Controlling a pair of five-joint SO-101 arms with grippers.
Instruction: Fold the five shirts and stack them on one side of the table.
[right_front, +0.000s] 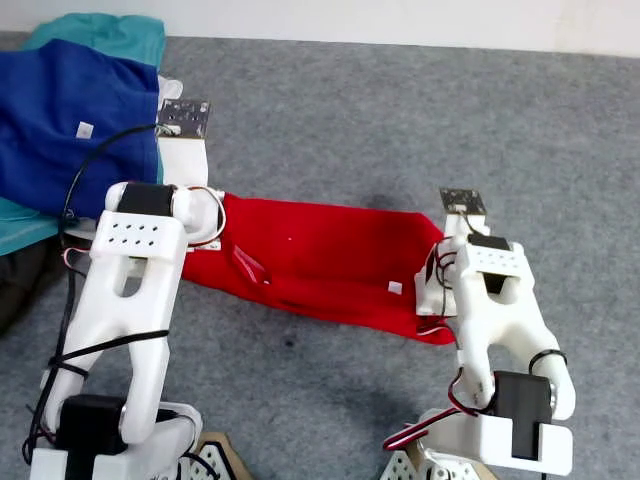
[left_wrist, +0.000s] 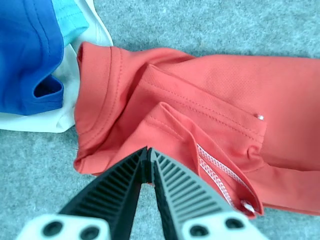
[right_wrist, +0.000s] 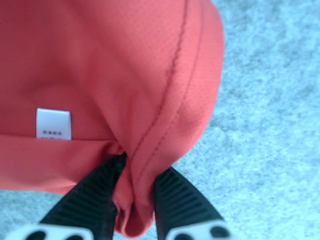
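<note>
A red shirt (right_front: 320, 255) lies stretched in a long band across the grey table, between the two arms. My left gripper (left_wrist: 148, 152) is shut, its tips empty above a fold by the shirt's collar (left_wrist: 95, 95); in the high view it (right_front: 215, 240) sits at the shirt's left end. My right gripper (right_wrist: 135, 170) is shut on the red shirt's (right_wrist: 110, 65) hem, with fabric bunched between its fingers, near a small white label (right_wrist: 53, 123). From above it (right_front: 432, 290) is at the shirt's right end.
A blue shirt (right_front: 70, 120) lies over a teal one (right_front: 110, 30) at the back left corner, with a white shirt (left_wrist: 75, 95) peeking out beside the red collar. Dark fabric (right_front: 20, 280) shows at the left edge. Grey carpet (right_front: 400, 110) lies open behind and to the right.
</note>
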